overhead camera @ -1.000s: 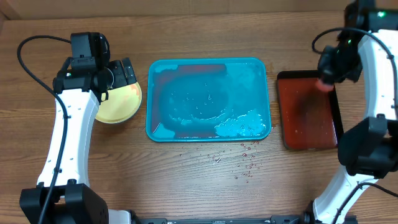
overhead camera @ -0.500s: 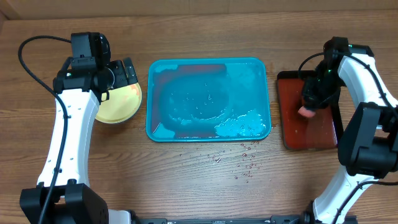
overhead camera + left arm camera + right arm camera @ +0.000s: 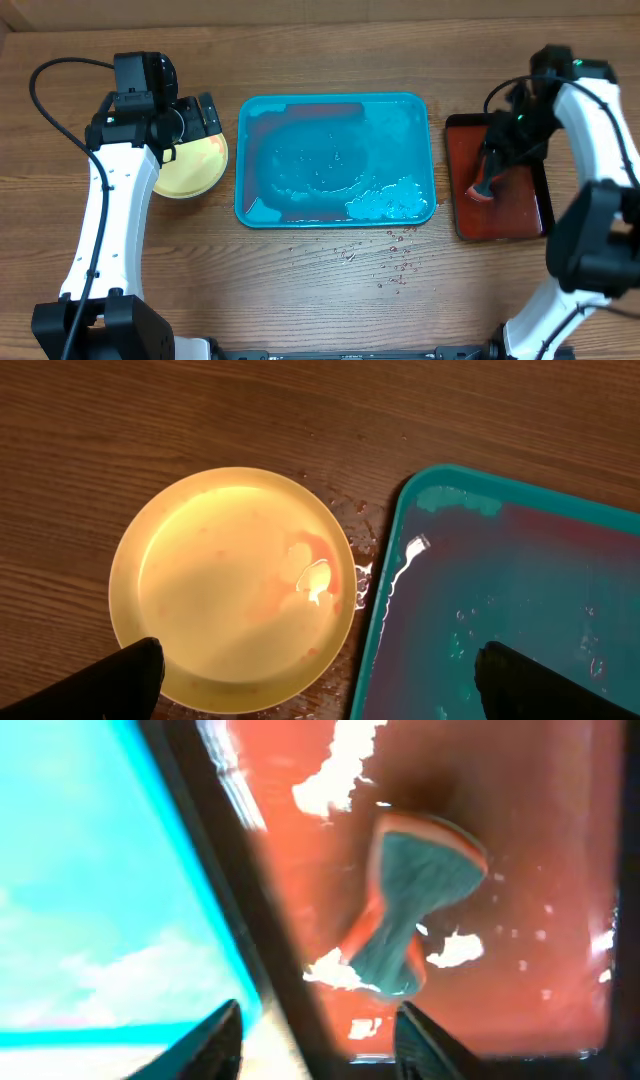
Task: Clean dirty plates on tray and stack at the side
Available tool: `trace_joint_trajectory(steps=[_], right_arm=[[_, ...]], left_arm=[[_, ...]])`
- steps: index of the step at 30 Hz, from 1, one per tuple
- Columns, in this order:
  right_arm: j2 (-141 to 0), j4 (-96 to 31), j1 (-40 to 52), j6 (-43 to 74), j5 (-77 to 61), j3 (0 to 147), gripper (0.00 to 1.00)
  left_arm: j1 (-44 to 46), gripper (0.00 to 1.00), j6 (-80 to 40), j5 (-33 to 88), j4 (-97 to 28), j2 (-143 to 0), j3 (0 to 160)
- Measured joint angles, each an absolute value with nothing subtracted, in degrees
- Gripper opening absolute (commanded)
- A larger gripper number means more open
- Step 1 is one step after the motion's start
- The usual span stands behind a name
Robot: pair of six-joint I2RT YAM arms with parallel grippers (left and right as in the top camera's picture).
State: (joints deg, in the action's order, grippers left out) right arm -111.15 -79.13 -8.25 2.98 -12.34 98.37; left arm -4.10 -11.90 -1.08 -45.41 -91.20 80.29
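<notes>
A pale yellow plate (image 3: 190,165) with faint red smears lies on the table left of the teal tray (image 3: 250,150). In the left wrist view the same plate (image 3: 235,585) lies beside the tray's rim (image 3: 385,600). My left gripper (image 3: 200,125) hovers above the plate, open and empty (image 3: 335,680). The tray holds water and white foam. My right gripper (image 3: 497,150) is over the dark red tray (image 3: 520,215). It stands open (image 3: 325,1045), and a squeezed sponge (image 3: 420,910) lies loose on the red base just ahead of its fingertips.
Water drops (image 3: 385,262) are scattered on the wood in front of the teal tray. Patches of glare shine on the dark red tray's wet base. The two trays lie close together, with a narrow strip of table between them.
My right gripper came down over the dark red tray, opened and let go of the sponge, which now lies on the tray. The left arm and the plate have not moved.
</notes>
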Motion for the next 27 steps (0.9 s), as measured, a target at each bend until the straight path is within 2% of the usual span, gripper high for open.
trace_joint_trajectory(steps=[3,4,5,6,12,27], right_arm=[[-104.7,-82.7,-7.5,1.9,-14.0,103.7,0.60],[-102.6,-84.3,-7.2,1.7,-14.5,105.5,0.65],[-100.4,-86.3,-6.9,1.7,-15.1,107.5,0.79],[-97.9,-88.6,-6.6,1.8,-15.7,109.7,1.00],[-85.6,-96.9,-6.3,2.4,-17.4,116.1,1.00],[-75.2,-94.0,-6.3,3.0,-16.5,116.2,1.00]], left_arm=[[-4.1,1.00,-11.9,-1.1,-45.4,-91.2,80.3],[-4.1,1.00,-11.9,-1.1,-45.4,-91.2,80.3],[-4.1,1.00,-11.9,-1.1,-45.4,-91.2,80.3],[-4.1,1.00,-11.9,-1.1,-45.4,-91.2,80.3],[-4.1,1.00,-11.9,-1.1,-45.4,-91.2,80.3],[-4.1,1.00,-11.9,-1.1,-45.4,-91.2,80.3]])
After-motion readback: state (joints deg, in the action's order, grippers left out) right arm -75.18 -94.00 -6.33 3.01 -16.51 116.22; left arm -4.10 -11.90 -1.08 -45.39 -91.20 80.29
